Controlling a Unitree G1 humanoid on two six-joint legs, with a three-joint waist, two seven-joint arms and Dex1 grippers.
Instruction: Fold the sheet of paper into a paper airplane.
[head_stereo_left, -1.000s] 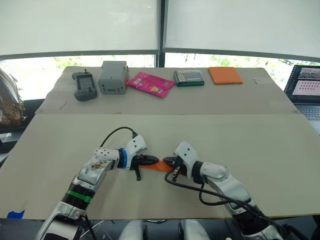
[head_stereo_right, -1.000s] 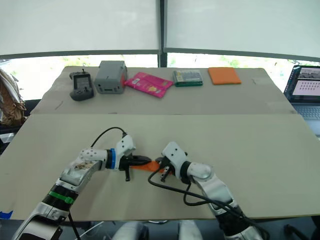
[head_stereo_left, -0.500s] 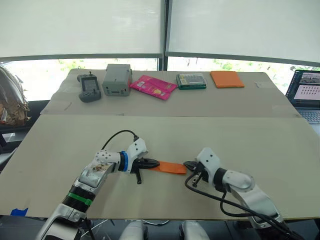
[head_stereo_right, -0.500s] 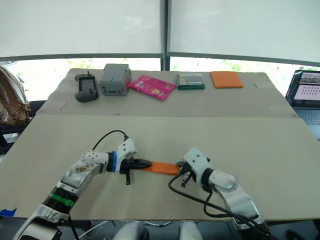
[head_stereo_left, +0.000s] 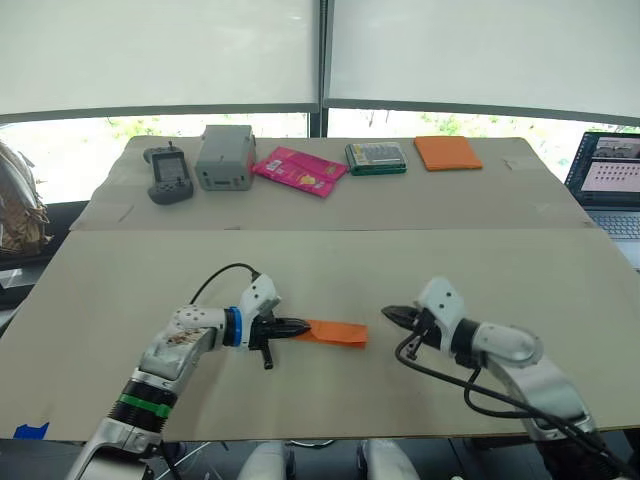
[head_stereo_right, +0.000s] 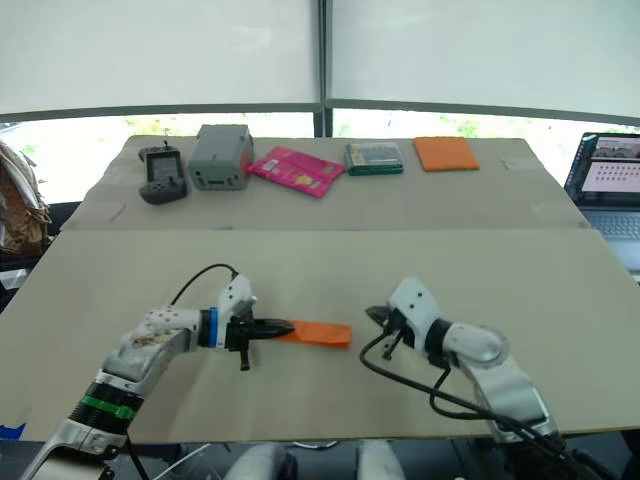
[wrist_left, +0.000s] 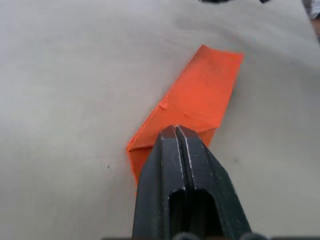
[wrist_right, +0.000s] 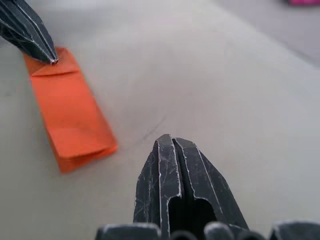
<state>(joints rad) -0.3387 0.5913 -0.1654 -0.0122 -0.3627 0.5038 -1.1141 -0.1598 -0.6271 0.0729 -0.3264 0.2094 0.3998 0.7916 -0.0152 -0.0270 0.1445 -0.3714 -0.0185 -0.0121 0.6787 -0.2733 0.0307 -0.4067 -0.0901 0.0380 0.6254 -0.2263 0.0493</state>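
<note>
Your table (head_stereo_left: 120, 290) is a broad matte beige board, with a seam running across beyond both grippers. On the far section past the seam sit a grey box (head_stereo_left: 226, 156), a crinkly pink packet (head_stereo_left: 300, 169) and a thicker orange pad (head_stereo_left: 449, 152); a laptop (head_stereo_left: 606, 184) shows at the far right edge.

The paper (head_stereo_left: 336, 333) is folded into a narrow flat orange strip lying on the board between your two grippers. Your left gripper (head_stereo_left: 300, 327) has its black fingers pressed together, tips on the strip's near end; the left wrist view shows a pointed fold under those tips and a small raised crease spot on the paper. Your right gripper (head_stereo_left: 386, 312) is closed and empty, just off the strip's blunt end, not touching. The right wrist view shows that end as doubled layers, and scratched finger (wrist_right: 155, 185) surfaces.
</note>
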